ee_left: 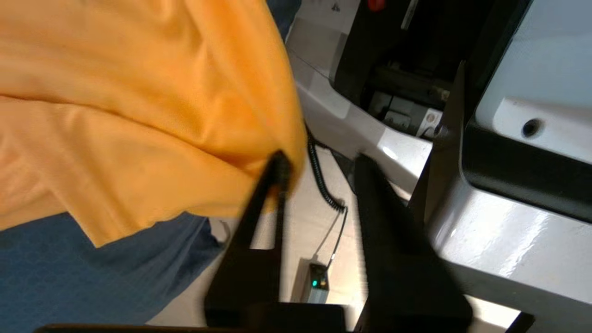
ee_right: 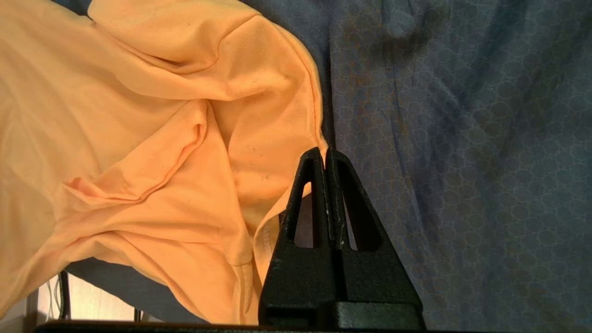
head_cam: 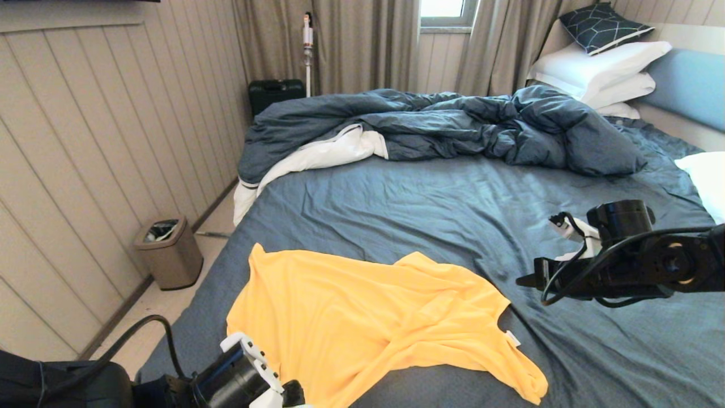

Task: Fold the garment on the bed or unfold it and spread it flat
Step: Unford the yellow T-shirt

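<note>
At the near bed (head_cam: 453, 204) edge, left gripper (ee_left: 319, 169) sits low, fingers apart w/ one tip touching the garment (head_cam: 362, 317). Right gripper (ee_right: 326, 155) hovers above the sheet beside the shirt, fingers pressed together, holding nothing.

Colours and patterns on and around the bed

A plain bright yellow garment (head_cam: 362, 317) with a small white neck tag (head_cam: 513, 338) is seen on the dark blue-grey sheet of the bed (head_cam: 453, 204), whose weave shows a faint honeycomb print. The duvet (head_cam: 453, 124) is dark blue with a white underside; white pillows (head_cam: 600, 68) are topped by a navy cushion (head_cam: 603, 25) lined in a pale geometric pattern. Both grippers' fingers (ee_right: 319, 185) are black.
</note>
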Motion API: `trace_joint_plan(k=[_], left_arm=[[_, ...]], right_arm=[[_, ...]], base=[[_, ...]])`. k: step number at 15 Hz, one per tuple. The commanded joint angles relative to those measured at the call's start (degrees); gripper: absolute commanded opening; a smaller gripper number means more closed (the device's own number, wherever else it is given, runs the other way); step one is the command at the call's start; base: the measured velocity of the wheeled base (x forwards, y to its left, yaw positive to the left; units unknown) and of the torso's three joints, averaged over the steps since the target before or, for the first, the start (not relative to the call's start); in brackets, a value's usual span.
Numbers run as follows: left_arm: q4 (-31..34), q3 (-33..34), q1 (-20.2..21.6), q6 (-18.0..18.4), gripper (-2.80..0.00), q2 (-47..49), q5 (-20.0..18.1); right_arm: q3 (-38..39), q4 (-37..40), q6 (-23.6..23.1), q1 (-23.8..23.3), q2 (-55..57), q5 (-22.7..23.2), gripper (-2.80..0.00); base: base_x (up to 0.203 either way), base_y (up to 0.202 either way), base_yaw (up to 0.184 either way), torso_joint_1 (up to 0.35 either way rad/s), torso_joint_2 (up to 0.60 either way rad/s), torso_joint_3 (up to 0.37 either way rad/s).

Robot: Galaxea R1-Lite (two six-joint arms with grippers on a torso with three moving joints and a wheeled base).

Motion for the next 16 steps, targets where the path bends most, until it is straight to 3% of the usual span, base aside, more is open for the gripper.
trace_joint_plan(k=[1, 3, 6, 9, 10, 13, 16], left_arm=[[0.09, -0.27, -0.04, 0.07, 0.00, -1.54, -0.44], [0.06, -0.79, -0.10, -0.30, 0.00, -3.63, -0.48], [0.19, -4.14, -0.06, -5.46, 0.00, -5.30, -0.14], [0.08, -5.41, 0.21, -8.05, 0.00, -5.36, 0.46], [0.03, -6.24, 0.76, -10.83, -2.80, -5.44, 1.66], [0.13, -10.34, 5.72, -23.12, -2.80, -5.08, 6.95], [1.52, -13.57, 15.56, -34.93, -2.80, -5.38, 9.21]], right_arm=[[0.04, -0.11, 0.03, 0.00, -0.05, 0.14, -2.80], [0.07, -0.06, 0.03, 0.09, -0.08, 0.14, -2.80], [0.16, -0.06, 0.03, 0.09, -0.25, 0.22, -2.80], [0.42, -0.06, 0.03, 0.17, -0.52, 0.22, -2.80], [0.65, -0.06, 0.03, 0.23, -0.56, 0.22, -2.80], [1.18, 0.03, 0.25, 0.66, -1.45, 0.31, -2.80], [1.33, 0.63, 1.35, 3.04, -2.32, 0.26, -2.80]], base=[[0.000, 0.000, 0.000, 0.000, 0.00, 0.000], [0.000, 0.000, 0.000, 0.000, 0.00, 0.000], [0.000, 0.000, 0.000, 0.000, 0.00, 0.000], [0.000, 0.000, 0.000, 0.000, 0.00, 0.000], [0.000, 0.000, 0.000, 0.000, 0.00, 0.000], [0.000, 0.000, 0.000, 0.000, 0.00, 0.000], [0.000, 0.000, 0.000, 0.000, 0.00, 0.000]])
